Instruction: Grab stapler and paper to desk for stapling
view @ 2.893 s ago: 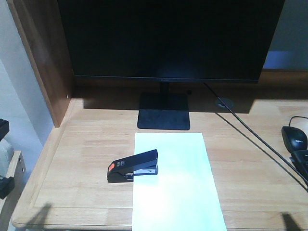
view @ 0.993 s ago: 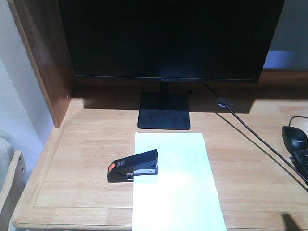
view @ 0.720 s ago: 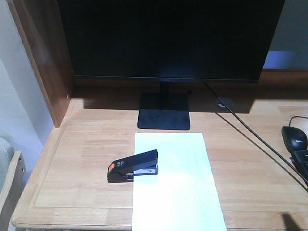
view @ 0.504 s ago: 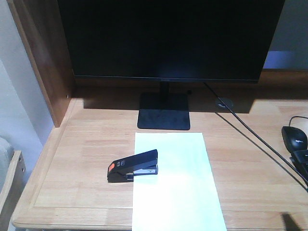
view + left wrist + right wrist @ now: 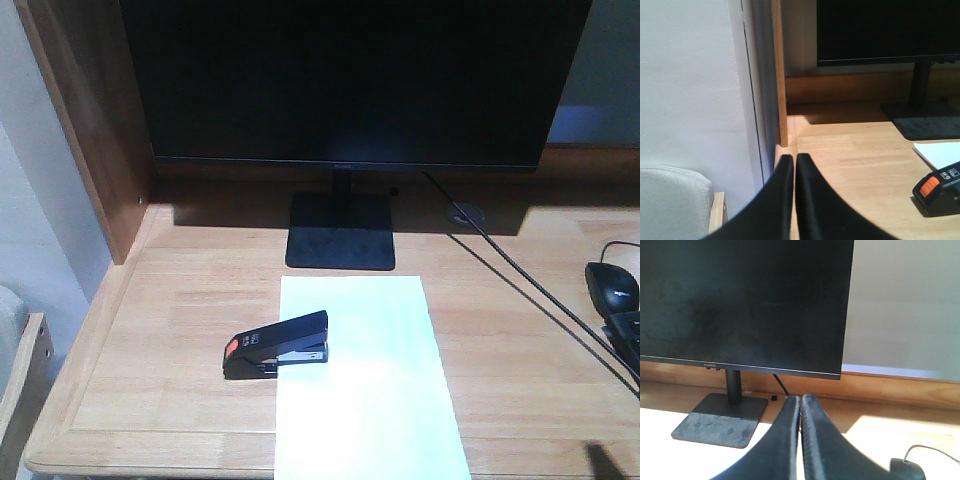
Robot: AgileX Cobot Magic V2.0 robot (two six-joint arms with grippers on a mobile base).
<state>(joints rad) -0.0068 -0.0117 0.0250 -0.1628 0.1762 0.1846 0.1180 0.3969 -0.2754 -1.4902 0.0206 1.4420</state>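
Seen from the front: black stapler [image 5: 276, 345] lying on the light-oak desk [image 5: 170, 330], orange-red end toward the desk's left side, opposite end resting over the left edge of the white paper [image 5: 365, 380]. Paper flat on the desk, running from just in front of the monitor stand [image 5: 340, 232] to the rounded front edge. Dark monitor [image 5: 350, 80] filling the background; black mouse [image 5: 612, 287] at far right, cable [image 5: 520, 290] trailing across the wood.

From the left wrist: left gripper [image 5: 792, 165] pressed narrow, fingers nearly touching, nothing between them, poised near the desk's left rim beside the wooden side panel [image 5: 779, 75]; stapler's orange-red end visible at lower right, apart from the fingers.

From the right wrist: right gripper [image 5: 800, 402] likewise closed to a slit, empty, facing the monitor.
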